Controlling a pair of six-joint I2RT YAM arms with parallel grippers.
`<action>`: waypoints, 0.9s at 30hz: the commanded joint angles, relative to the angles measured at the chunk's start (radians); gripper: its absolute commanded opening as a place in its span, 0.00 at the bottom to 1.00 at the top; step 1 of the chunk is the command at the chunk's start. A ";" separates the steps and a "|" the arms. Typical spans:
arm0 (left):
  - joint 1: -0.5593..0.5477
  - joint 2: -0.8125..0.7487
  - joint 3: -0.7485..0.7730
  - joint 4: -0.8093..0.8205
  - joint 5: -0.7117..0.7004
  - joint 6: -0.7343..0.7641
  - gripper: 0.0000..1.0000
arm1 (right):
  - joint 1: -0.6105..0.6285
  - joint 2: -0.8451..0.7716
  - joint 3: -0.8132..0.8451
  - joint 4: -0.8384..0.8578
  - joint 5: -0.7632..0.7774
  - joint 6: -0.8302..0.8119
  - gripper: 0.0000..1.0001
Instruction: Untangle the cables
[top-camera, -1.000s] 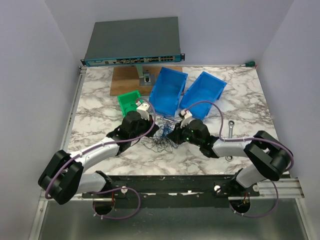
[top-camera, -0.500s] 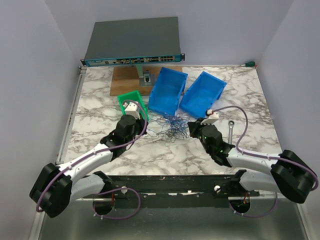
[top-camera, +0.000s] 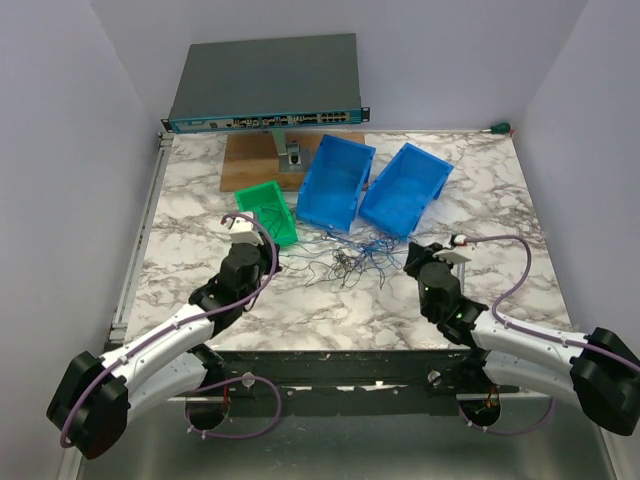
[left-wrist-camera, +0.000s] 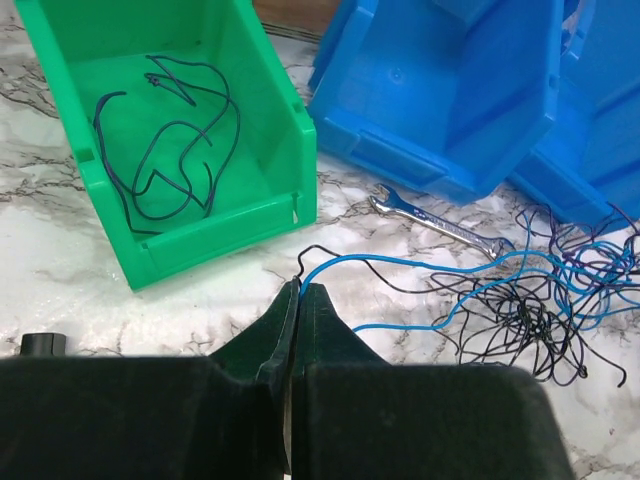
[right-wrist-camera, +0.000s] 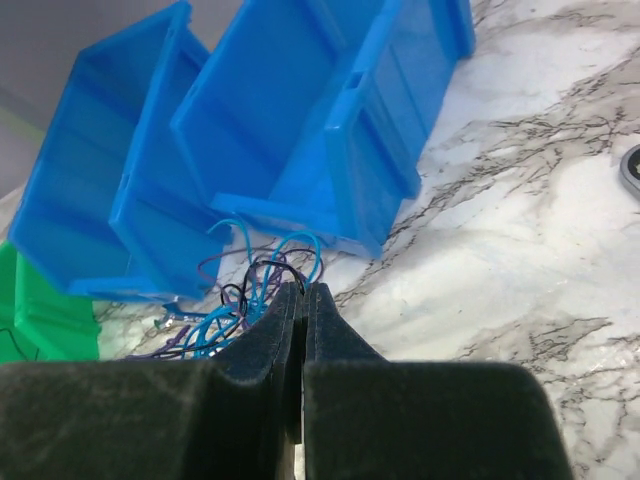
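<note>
A second ago both grippers met over the cables at mid-frame in the top view. Now they have drawn apart, the left gripper toward the left and the right gripper toward the right. The cables, then a tight clump, now lie stretched into a wider, looser scribble just below the blue bins. The left gripper is pinched shut on a blue strand. The right gripper, partly open before, is now closed with dark and blue strands at its tips. More strands lie in the green bin. The table is white marble with grey veins. At its upper edge sit a wooden board and a network switch, between pale lilac walls.
</note>
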 joint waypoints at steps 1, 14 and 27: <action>0.000 -0.024 -0.001 0.003 -0.089 -0.015 0.00 | 0.007 0.005 0.002 -0.043 0.122 0.043 0.01; 0.000 -0.230 -0.123 -0.002 -0.322 -0.125 0.00 | 0.007 -0.119 -0.010 -0.236 0.330 0.190 0.01; 0.000 -0.203 -0.108 0.039 -0.198 -0.006 0.00 | 0.007 -0.101 0.008 -0.235 0.275 0.162 0.01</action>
